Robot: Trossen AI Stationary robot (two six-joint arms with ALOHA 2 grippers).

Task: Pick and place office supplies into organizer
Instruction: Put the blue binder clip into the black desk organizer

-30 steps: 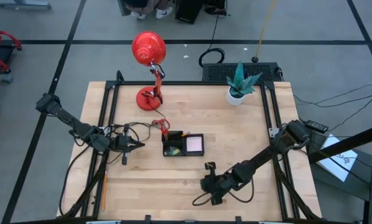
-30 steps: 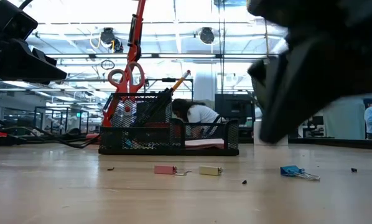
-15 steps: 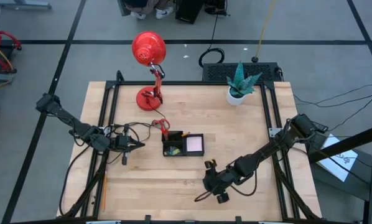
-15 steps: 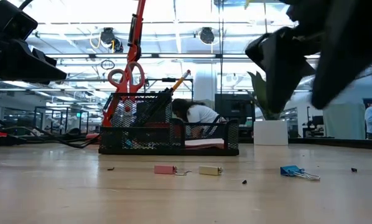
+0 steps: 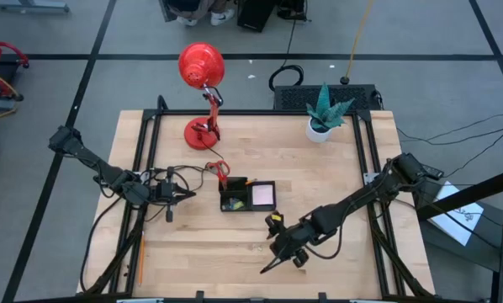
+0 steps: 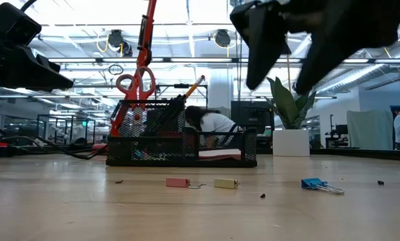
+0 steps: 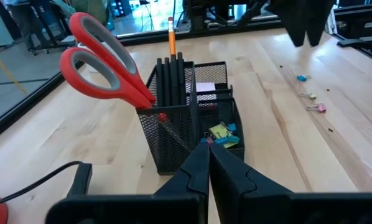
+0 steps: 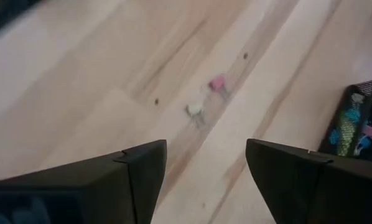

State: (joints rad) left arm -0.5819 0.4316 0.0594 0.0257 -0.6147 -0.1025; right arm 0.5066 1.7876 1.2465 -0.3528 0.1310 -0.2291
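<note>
The black mesh organizer (image 5: 247, 196) stands mid-table and holds red-handled scissors (image 7: 105, 65), black pens (image 7: 170, 81), an orange pencil (image 7: 172, 37), a pale sticky-note pad (image 5: 262, 195) and small clips (image 7: 220, 134). On the bare wood in front of it lie a pink clip (image 6: 178, 182), a yellow clip (image 6: 225, 183) and a blue clip (image 6: 312, 183). My right gripper (image 6: 279, 86) hangs open above these clips and holds nothing. My left gripper (image 5: 188, 196) waits shut, level, just left of the organizer.
A red desk lamp (image 5: 203, 71) stands at the far left of the table. A white plant pot (image 5: 320, 128) stands at the far right. Cables (image 5: 197, 171) run along the left side of the organizer. Bare wood stretches along the near edge.
My right gripper has opened from shut, risen clear of the table and rolled about its own axis, drifting slightly toward the organizer. The three clips on the wood lie where they were. My left arm has kept still.
</note>
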